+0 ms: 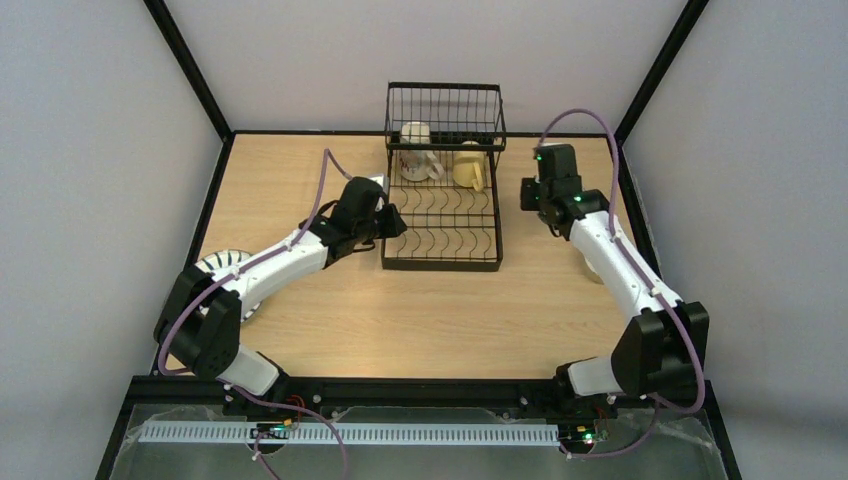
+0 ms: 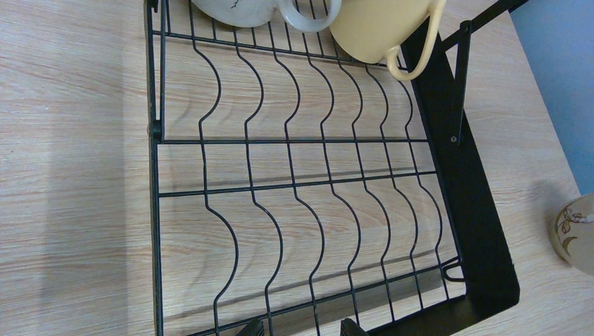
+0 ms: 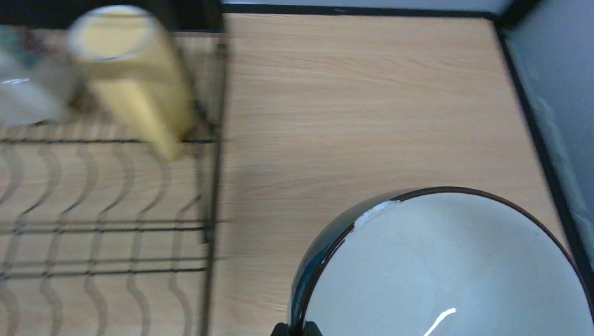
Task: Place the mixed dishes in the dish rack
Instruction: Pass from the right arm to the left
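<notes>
— Black wire dish rack, upper centre of the overhead frame, standing on the wooden surface. Anything inside?

— Two mugs. One pale mug and one yellow mug, side by side at the far end of the slotted lower level. Visible also at the top edge of the left wrist frame.

— And the left end effector?

— Only two dark tips at the bottom edge of the left wrist frame, well apart. Open, with nothing between them. Hovering over the near part of the slots. In the overhead frame, just at the left rim of the rack.

— And the right end effector?

— At the bottom edge of the right wrist frame, closed tight on the near rim of the blue-and-white bowl. Dark blue outside, white inside. Filling the lower right of that frame, to the right of the rack and apart from it. Lifted off the surface.

— Other dishes?

— One striped plate, left middle of the overhead frame, half hidden under the left arm. One cream dish with a leaf print, right edge of the left wrist frame, on the surface near the black tray base.
</notes>
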Controlling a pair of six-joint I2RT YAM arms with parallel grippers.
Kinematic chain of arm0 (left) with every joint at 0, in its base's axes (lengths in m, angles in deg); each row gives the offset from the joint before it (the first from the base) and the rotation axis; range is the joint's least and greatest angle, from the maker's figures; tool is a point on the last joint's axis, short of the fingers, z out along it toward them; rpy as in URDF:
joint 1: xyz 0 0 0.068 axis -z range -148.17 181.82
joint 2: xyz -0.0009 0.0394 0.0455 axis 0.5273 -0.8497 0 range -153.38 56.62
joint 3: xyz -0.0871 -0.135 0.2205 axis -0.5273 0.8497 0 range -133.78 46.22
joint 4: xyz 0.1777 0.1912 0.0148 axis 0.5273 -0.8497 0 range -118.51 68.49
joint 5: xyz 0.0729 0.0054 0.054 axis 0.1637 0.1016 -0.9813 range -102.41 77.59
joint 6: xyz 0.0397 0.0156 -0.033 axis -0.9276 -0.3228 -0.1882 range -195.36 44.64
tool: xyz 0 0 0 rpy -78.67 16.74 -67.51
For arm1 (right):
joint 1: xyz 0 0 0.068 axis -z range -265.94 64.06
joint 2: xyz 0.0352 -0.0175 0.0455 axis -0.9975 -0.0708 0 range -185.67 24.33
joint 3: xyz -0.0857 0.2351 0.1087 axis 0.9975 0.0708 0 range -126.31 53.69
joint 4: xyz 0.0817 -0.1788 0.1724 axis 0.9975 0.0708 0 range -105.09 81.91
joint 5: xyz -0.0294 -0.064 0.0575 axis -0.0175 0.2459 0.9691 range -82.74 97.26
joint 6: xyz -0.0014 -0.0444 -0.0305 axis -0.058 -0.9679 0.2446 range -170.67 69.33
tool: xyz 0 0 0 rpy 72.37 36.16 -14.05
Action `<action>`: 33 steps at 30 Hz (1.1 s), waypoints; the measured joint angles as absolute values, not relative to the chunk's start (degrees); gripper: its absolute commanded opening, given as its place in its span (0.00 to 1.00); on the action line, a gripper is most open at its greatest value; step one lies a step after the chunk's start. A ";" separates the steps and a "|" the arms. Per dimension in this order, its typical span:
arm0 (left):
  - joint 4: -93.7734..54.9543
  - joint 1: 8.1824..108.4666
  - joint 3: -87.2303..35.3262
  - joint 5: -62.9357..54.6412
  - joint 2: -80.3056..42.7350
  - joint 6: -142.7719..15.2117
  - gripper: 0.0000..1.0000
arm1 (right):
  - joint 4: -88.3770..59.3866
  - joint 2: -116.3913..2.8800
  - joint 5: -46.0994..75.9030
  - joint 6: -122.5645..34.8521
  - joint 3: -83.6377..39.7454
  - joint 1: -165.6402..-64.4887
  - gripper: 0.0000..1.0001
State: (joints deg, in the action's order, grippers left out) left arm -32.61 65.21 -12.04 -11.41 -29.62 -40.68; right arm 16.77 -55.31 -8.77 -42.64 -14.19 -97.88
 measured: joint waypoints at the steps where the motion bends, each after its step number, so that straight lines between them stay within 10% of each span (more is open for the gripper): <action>1: -32.65 65.21 -12.09 -11.35 -29.62 -40.71 0.61 | 16.68 -55.35 -7.48 -43.53 -14.67 -99.13 0.00; 33: -34.81 64.25 -21.66 -3.41 -35.28 -43.48 0.61 | 24.70 -57.47 15.73 -59.93 -16.24 -129.57 0.00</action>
State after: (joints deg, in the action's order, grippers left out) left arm -34.81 64.25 -21.66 -3.41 -35.28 -43.48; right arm 24.70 -57.47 15.73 -59.93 -16.24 -129.57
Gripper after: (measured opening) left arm 0.612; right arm 0.025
